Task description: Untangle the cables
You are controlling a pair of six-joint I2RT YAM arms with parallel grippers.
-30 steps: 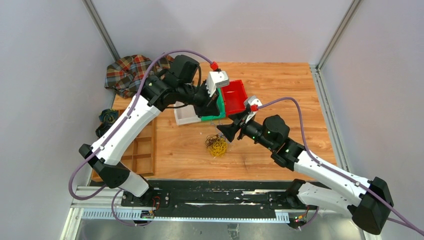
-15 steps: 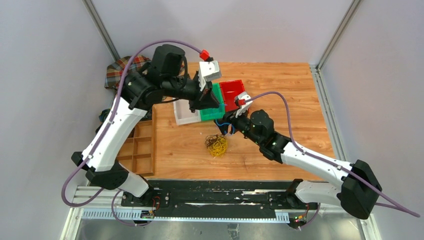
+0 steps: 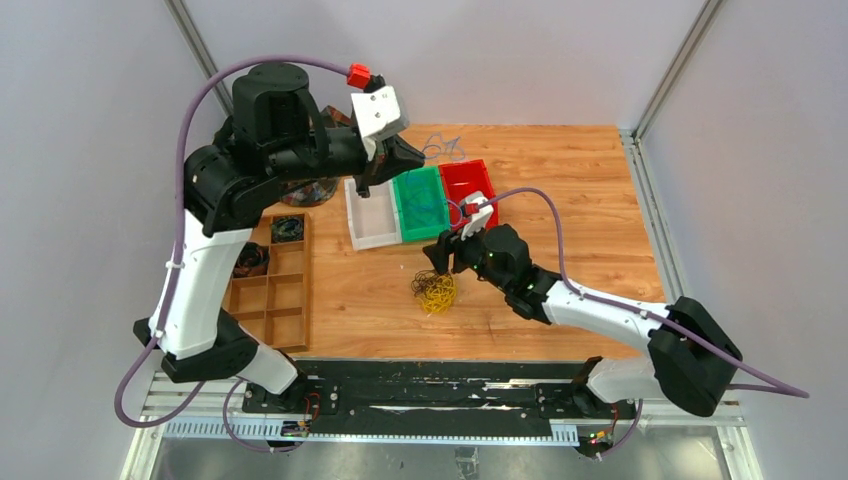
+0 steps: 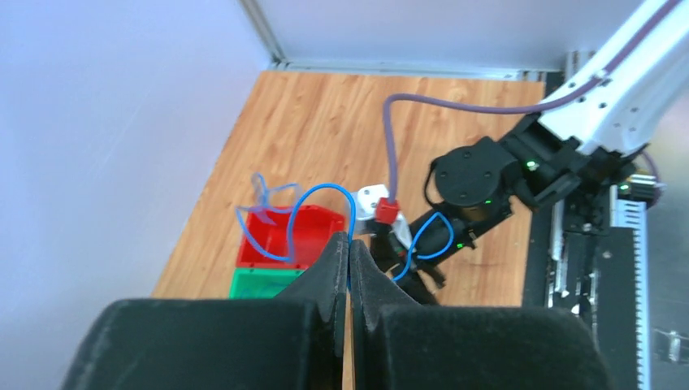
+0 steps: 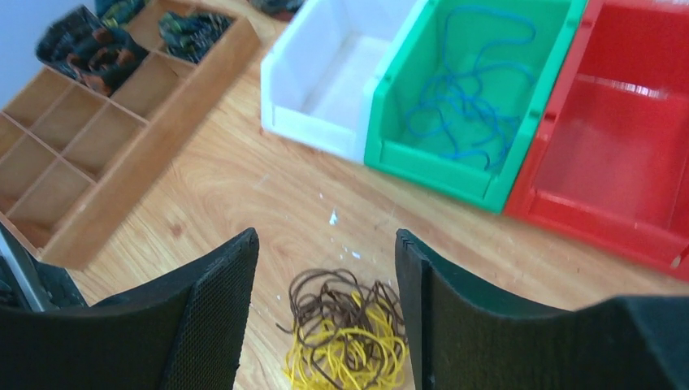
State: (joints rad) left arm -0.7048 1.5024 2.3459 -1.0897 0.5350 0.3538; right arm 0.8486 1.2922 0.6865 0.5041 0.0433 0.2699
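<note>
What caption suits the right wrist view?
Open right fingers hover above the yellow-brown cable tangle, with blue cable in the green bin beyond.

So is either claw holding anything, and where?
The left gripper pinches a thin blue cable mid-length, loops trailing both sides. The right gripper is open, empty.

The tabletop (image 3: 570, 170) is pale wood with a clear grain and a slight sheen, while the compartment tray (image 5: 154, 162) is browner, matt wood. The white bin (image 5: 313, 126), green bin (image 5: 422, 166) and red bin (image 5: 601, 162) are smooth moulded plastic with glossy walls. The right pincer (image 5: 323, 244) has matt black fingers (image 5: 215, 317) with a fine mesh texture, and the blue cable (image 4: 323, 187) nipped in the matt black left pincer (image 4: 349, 252) has a smooth plastic skin, like the thin yellow and brown cables (image 5: 349, 349).
</note>
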